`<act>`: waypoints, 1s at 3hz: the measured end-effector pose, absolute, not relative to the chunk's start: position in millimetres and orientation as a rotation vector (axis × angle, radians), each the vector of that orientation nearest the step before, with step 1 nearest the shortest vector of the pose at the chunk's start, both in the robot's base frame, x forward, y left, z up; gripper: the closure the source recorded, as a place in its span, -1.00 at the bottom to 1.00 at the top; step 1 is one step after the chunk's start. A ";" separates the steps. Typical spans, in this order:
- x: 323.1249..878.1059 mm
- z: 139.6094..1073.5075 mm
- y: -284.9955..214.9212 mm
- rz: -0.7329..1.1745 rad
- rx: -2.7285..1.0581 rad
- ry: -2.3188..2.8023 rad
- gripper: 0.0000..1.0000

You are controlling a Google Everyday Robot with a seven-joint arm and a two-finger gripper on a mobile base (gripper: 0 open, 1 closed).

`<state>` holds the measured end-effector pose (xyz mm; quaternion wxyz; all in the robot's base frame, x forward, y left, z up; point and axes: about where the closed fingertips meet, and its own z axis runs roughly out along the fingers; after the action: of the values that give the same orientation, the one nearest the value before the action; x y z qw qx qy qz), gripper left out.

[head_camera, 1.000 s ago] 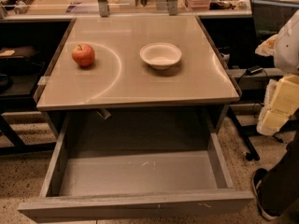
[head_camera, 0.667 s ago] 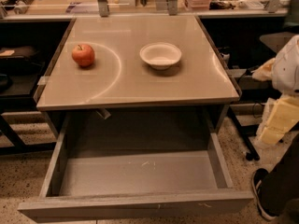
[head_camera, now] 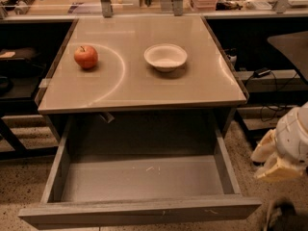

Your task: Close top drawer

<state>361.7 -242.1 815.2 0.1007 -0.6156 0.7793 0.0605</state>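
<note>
End effector (head_camera: 268, 161) has dropped lower right of open top drawer (head_camera: 139, 211); its grip cannot be told.

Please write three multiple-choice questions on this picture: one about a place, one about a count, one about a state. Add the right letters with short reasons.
1. Where is the gripper?
A. at the picture's left edge
B. to the right of the top drawer
C. inside the drawer

2. How many things lie on the table?
A. one
B. two
C. four

3. The top drawer is:
A. shut
B. pulled out
C. taken off

Answers: 1 B, it hangs low at the right edge, beside the drawer's side; 2 B, an apple and a white bowl; 3 B, its empty inside shows.
</note>
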 end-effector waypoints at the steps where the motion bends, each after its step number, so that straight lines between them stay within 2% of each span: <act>1: 355.5 807.9 -242.6 0.191 -1.834 2.309 0.66; 2: 355.8 808.3 -242.5 0.190 -1.834 2.309 1.00; 3: 339.0 783.7 -228.7 0.260 -1.820 2.282 1.00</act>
<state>339.0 -228.7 783.7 0.1054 -0.6176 0.7744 0.0881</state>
